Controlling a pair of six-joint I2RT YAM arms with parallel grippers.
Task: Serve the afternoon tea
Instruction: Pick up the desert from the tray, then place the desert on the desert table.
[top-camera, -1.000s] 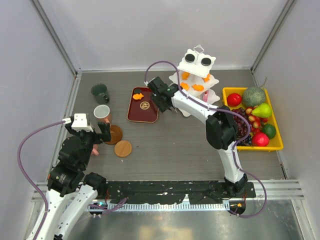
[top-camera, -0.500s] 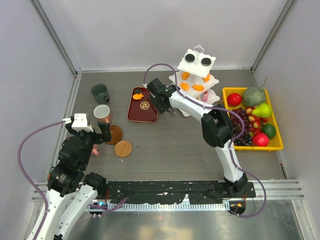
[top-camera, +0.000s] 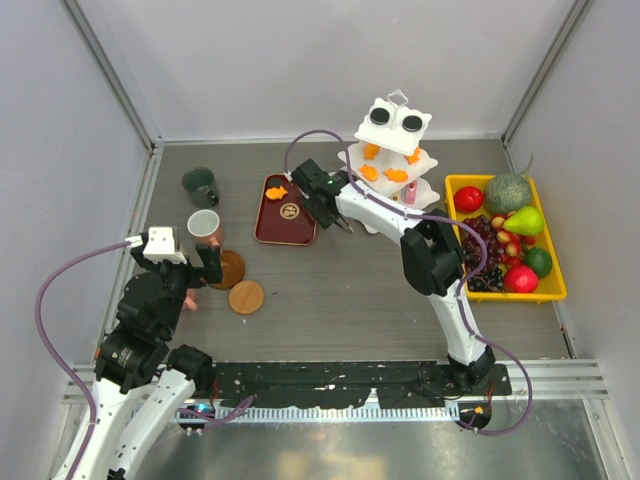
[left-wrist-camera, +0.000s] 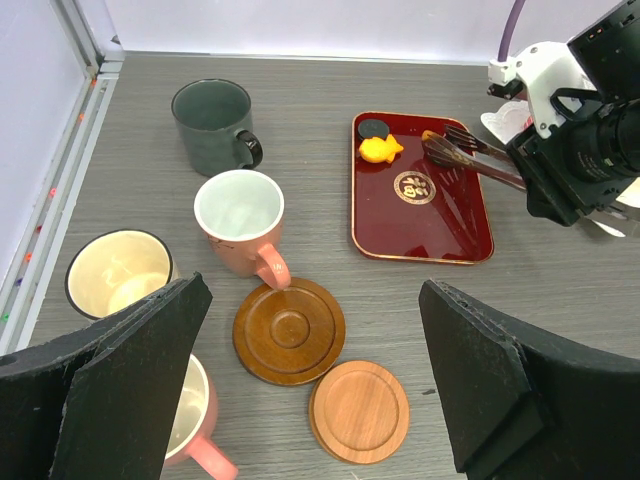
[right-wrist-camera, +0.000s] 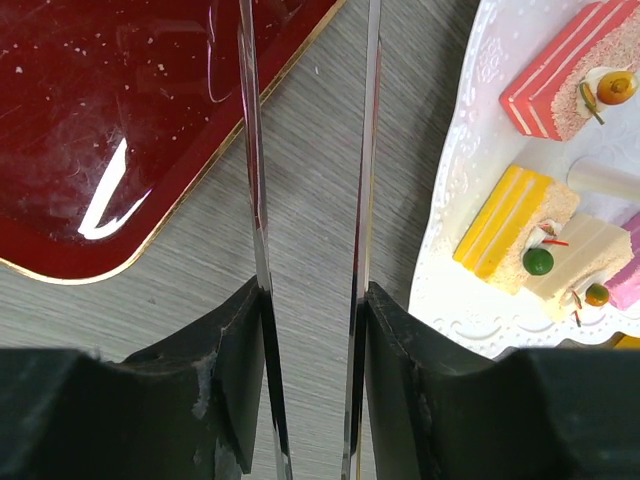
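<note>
No legible text, numbers or brand names in any view.

Only sign-like mark: a round gold emblem (left-wrist-camera: 413, 186) printed at the centre of the dark red tray (left-wrist-camera: 460, 225). The pattern inside the ring is too small and blurred to read as letters or figures.

Position: in the left wrist view the emblem lies ahead of the left jaws, in the gap between them and nearer the right-hand one.
</note>
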